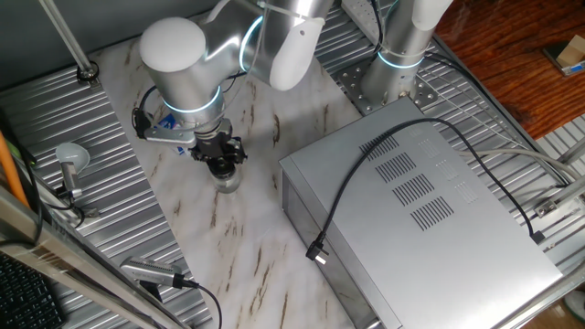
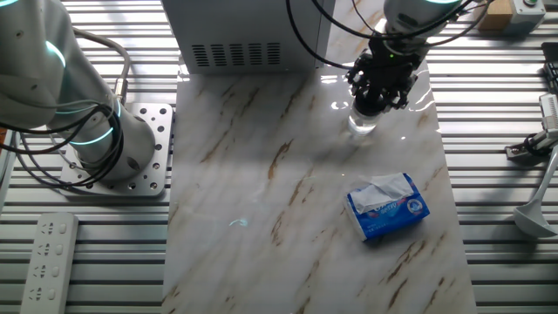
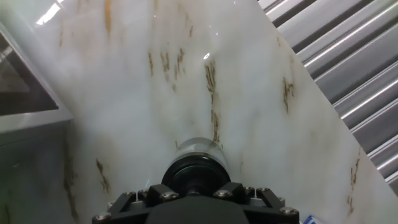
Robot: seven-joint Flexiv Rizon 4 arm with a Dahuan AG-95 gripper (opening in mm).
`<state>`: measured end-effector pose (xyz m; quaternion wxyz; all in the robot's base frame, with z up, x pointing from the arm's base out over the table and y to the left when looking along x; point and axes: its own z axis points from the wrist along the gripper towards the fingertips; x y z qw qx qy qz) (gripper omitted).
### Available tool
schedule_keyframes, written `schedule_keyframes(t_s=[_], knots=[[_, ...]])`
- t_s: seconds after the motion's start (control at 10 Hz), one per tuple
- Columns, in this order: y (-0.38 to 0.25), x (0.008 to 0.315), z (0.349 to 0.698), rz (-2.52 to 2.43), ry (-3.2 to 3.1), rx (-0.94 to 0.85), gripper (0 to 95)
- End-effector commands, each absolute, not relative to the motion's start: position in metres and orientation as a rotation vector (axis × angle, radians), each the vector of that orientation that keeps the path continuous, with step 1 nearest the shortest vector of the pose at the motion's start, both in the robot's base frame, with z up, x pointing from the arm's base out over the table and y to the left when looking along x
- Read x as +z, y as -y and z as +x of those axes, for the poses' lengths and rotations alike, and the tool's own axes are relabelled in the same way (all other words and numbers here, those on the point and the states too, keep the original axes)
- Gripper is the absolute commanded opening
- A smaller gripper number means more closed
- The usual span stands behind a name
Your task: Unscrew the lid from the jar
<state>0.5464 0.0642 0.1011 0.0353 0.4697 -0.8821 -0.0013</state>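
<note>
gripper (image 1: 223, 164) atop lid (image 3: 196, 175) — seemingly clamped, jar (image 1: 227, 182) upright on marble table (image 2: 288, 201)

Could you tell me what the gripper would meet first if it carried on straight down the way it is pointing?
The gripper points straight down over the jar, so it would meet the black lid first. It sits right at the lid; whether the fingers already touch it cannot be told.

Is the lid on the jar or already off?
On: the lid sits atop the jar, under the gripper.
</note>
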Motion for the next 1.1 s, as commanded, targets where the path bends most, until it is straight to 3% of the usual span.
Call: schedule_keyframes(t_s=[0.1, 0.5, 1.0, 1.1], knots=[[-0.0646, 0.1003, 0.5465, 1.285, 2.791, -0.009, 38.0], [-0.0646, 0.1009, 0.5465, 0.924, 2.935, -0.020, 38.0], [-0.0646, 0.1007, 0.5465, 0.897, 2.945, -0.017, 38.0], [-0.0646, 0.1007, 0.5465, 0.896, 2.950, -0.017, 57.0]])
